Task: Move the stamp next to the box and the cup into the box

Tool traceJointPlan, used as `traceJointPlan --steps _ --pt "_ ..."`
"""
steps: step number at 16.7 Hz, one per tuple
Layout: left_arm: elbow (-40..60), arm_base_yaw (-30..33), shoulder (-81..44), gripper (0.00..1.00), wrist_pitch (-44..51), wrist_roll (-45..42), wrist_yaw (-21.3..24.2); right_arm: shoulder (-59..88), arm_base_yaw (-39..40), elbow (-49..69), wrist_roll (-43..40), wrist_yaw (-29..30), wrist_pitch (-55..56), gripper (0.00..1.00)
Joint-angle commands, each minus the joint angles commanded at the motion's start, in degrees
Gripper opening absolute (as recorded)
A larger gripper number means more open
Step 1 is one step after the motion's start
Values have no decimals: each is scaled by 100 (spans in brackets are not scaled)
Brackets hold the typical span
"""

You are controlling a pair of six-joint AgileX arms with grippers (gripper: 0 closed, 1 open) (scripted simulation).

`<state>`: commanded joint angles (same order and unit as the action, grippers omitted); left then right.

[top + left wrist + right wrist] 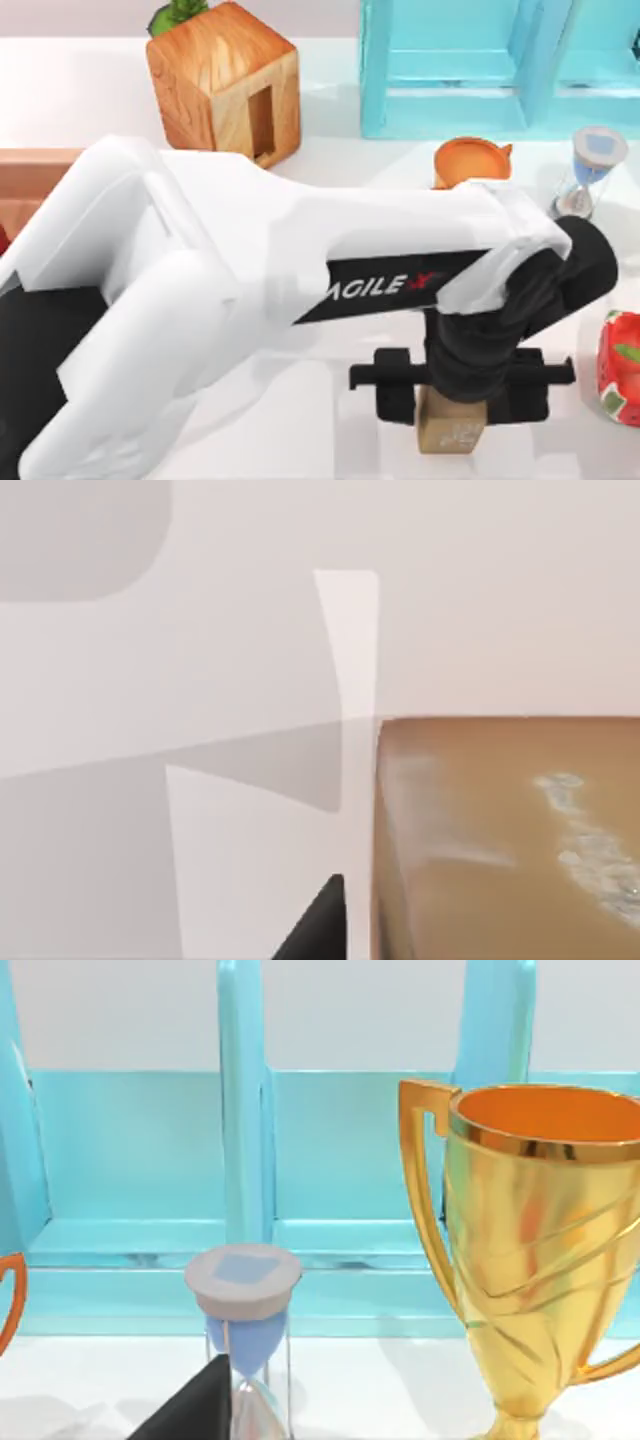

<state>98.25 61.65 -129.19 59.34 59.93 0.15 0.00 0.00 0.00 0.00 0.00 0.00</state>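
The stamp [450,432], a small tan block with a faint white mark, sits near the front edge right of centre. It looms close in the left wrist view as the stamp [500,850]. My left arm reaches across the table, and my left gripper [452,408] hangs open directly over the stamp. One dark fingertip [320,925] shows beside the block, a thin gap apart from its face. The box [30,175], of pinkish-brown wood, peeks out at the left edge behind the arm. The cup is hidden. A dark fingertip [190,1410] of my right gripper shows in the right wrist view.
A glossy wooden cube with a slot [225,85] stands at the back left, and a turquoise shelf [470,70] at the back. An hourglass [590,170] and a red strawberry carton [620,370] stand to the right. A gold trophy [540,1260] stands beside the hourglass [245,1310].
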Motion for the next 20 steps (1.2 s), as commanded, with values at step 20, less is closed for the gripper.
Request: traceJointPlan --steps 20 --pt "-410 -310 685 0 405 -307 -4 0 0 0 0 0 0 100"
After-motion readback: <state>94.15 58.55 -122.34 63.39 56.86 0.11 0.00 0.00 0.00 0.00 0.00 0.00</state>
